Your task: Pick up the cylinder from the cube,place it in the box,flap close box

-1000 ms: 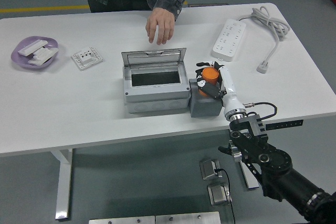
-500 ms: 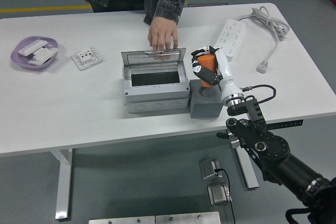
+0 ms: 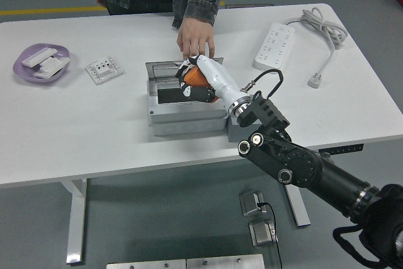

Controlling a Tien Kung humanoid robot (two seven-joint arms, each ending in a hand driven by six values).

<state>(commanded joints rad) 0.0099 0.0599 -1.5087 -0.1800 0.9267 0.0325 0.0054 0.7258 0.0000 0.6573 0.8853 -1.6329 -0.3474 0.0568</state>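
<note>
Since a moment ago, my right hand (image 3: 196, 80) has carried the orange cylinder (image 3: 197, 76) off the grey cube (image 3: 234, 131) and across to the box (image 3: 182, 108); my fingers are wrapped tight around it, above the box's dark opening. A person's hand (image 3: 194, 37) rests on the raised lid (image 3: 165, 67) just behind the box. If I release too far back, the cylinder could strike the lid or that hand, or catch on the rim instead of dropping in.
</note>
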